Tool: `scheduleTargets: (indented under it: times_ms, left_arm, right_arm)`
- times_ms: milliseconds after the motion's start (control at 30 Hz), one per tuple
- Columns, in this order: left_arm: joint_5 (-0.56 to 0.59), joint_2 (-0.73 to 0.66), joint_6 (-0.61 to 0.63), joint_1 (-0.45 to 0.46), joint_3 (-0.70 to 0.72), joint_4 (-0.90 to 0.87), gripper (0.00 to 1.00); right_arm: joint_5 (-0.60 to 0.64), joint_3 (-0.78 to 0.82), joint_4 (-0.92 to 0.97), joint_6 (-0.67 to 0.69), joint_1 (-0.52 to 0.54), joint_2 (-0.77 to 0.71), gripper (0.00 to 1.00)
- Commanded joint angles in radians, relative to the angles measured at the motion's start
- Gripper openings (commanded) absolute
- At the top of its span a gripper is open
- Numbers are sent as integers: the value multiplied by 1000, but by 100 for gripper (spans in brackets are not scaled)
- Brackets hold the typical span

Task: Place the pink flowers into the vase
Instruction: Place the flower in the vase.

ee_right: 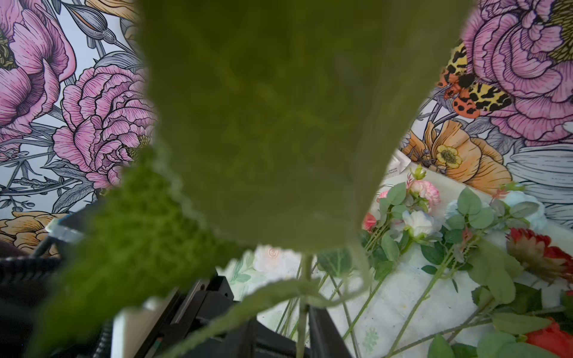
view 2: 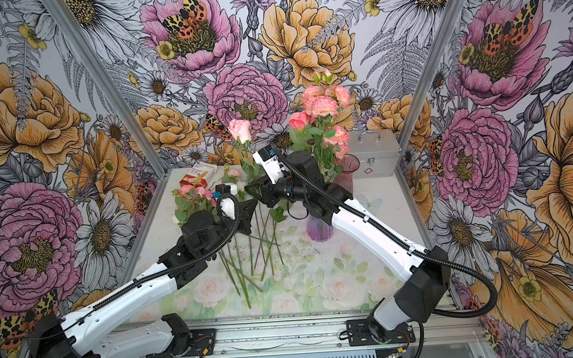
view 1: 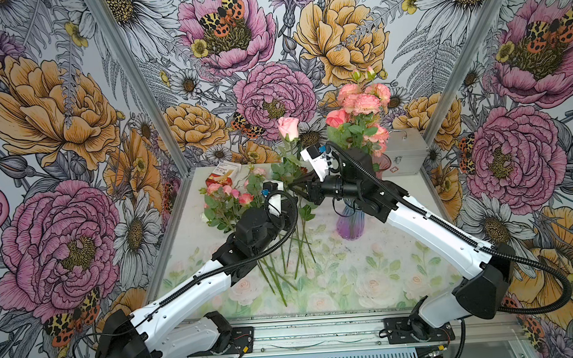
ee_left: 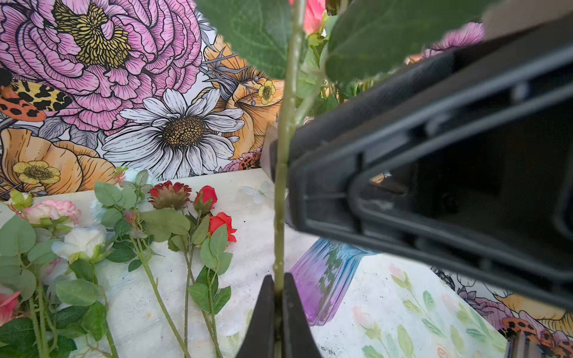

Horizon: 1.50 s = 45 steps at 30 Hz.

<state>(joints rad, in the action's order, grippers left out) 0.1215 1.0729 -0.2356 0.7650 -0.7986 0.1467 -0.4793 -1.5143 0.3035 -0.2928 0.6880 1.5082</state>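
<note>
Pink rose (view 1: 288,124) held upright over mid-table, just left of the purple vase (view 1: 349,223).
Floral-print table (view 1: 351,284); both arms reach in from the near edge and meet over its middle. Metal case (view 1: 405,151) at far right. Loose pile of flowers (view 1: 229,196), pink, red and white mixed, lies far left with its stems fanned toward the near side. Bunch of pink flowers (view 2: 321,107) stands tall above the purple vase at centre-right; the right arm hides where the stems go in. The pink rose has its bloom up and its stem (ee_left: 283,155) vertical. The left gripper (ee_left: 278,283) is pinched tight on the low end of the stem. The right gripper (view 1: 295,184) comes in from the right with its fingers narrow about the stem higher up, among the leaves. A leaf blocks the right wrist view, so I can't tell if it actually clamps.
</note>
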Motion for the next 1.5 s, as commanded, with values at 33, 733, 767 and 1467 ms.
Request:
scheduleTargets:
  times_ms: [33,733,767,1467]
  left_arm:
    - [-12,-6,-4,24,-24,34,0]
    - [13,-98,-46,33,-17,-44,98]
    - [8,-108,-47,33,-14,-49,98]
    - [30,-111,-33,19,-5,-108,98]
  right_arm:
    - [24,-28,-38,2,4,7,28]
    - [371,46,-39,148,-52,-157,0]
    - [383,44,-38,151,-68,-170,0]
    - [527,-59,-32,199,-259,-364,0]
